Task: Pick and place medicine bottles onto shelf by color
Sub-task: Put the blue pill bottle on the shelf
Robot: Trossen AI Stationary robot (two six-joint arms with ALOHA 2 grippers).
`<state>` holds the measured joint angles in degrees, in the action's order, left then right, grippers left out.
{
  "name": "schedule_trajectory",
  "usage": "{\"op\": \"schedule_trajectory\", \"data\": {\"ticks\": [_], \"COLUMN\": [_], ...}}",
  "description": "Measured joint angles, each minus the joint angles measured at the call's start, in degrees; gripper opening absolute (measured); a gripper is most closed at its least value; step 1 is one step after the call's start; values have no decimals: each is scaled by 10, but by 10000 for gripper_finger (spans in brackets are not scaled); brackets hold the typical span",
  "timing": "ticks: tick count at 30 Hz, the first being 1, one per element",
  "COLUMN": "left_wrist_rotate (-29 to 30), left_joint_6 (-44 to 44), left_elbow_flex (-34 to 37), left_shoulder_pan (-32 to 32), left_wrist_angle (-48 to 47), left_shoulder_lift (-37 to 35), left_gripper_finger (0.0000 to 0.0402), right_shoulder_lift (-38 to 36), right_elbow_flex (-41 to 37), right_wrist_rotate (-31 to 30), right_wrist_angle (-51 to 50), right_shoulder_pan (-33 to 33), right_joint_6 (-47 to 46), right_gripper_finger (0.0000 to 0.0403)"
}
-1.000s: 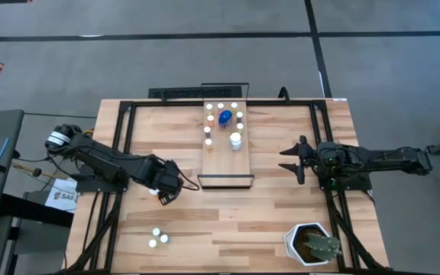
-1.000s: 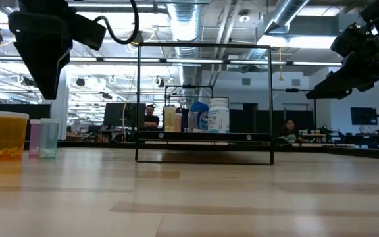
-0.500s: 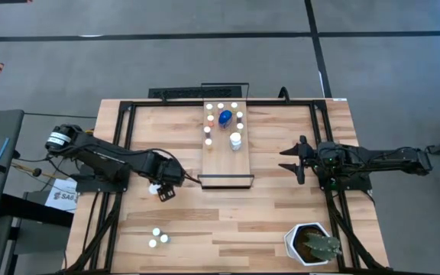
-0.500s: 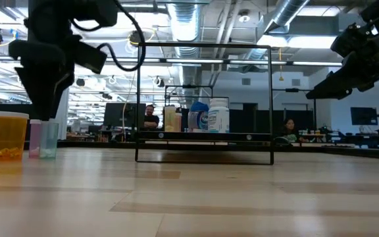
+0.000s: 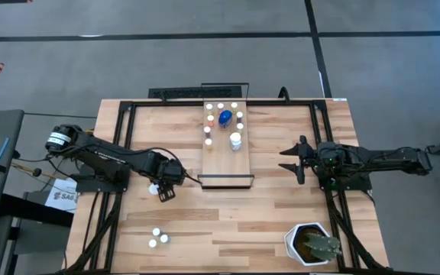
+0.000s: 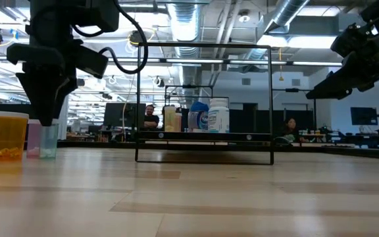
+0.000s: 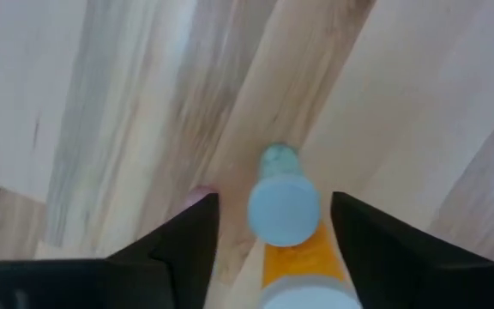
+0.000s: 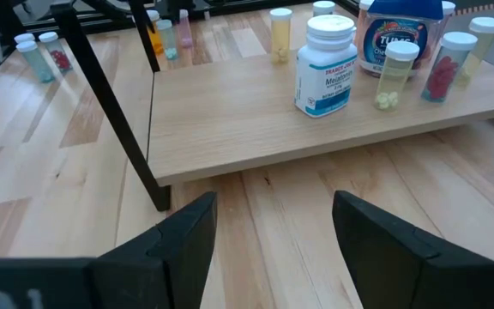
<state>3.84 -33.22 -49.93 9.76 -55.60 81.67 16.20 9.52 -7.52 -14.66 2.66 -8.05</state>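
Observation:
Three medicine bottles stand close together on the table left of the shelf: orange (image 6: pixel 6 135), pink (image 6: pixel 34 139) and pale teal (image 6: pixel 49 139). My left gripper (image 5: pixel 161 189) points down over them, open. Its fingers (image 7: pixel 194 230) stand either side of the teal bottle's white cap (image 7: pixel 283 209) with gaps showing, and the orange bottle (image 7: pixel 294 257) is just beside it. The shelf (image 5: pixel 224 164) holds a blue bottle (image 5: pixel 225 117), a white one (image 5: pixel 236 140) and several small ones. My right gripper (image 5: pixel 295 160) waits open, right of the shelf.
Three more small white-capped bottles (image 5: pixel 157 237) stand near the table's front left. A white hexagonal plant pot (image 5: pixel 312 244) sits at the front right. The shelf's dark metal frame (image 6: pixel 204 102) rises above the board. People sit in the room beyond.
My left gripper has come down from above the bottle cluster to cap height, shifting a little toward the shelf and rolling slightly. The bottles have stayed in place.

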Motion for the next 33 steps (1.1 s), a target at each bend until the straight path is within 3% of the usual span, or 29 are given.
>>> {"op": "schedule_trajectory", "data": {"ticks": [6,11,24,33], "left_wrist_rotate": [-5,-8,28,37], "left_joint_6": [-5,-5,107,239], "left_elbow_flex": [0,-10,-139,-204], "left_shoulder_pan": [-1,-15,-123,-245], "left_wrist_angle": [1,-5,-118,-87], "left_shoulder_lift": [0,0,0,0], "left_gripper_finger": [127,88,97,97], "right_shoulder_lift": [0,0,0,0], "right_elbow_flex": [0,0,0,0], "right_wrist_rotate": [0,0,0,0], "right_wrist_angle": [0,0,0,0], "right_shoulder_pan": [0,0,0,0], "right_joint_6": [0,0,0,0], "right_gripper_finger": [255,255,255,255]}}
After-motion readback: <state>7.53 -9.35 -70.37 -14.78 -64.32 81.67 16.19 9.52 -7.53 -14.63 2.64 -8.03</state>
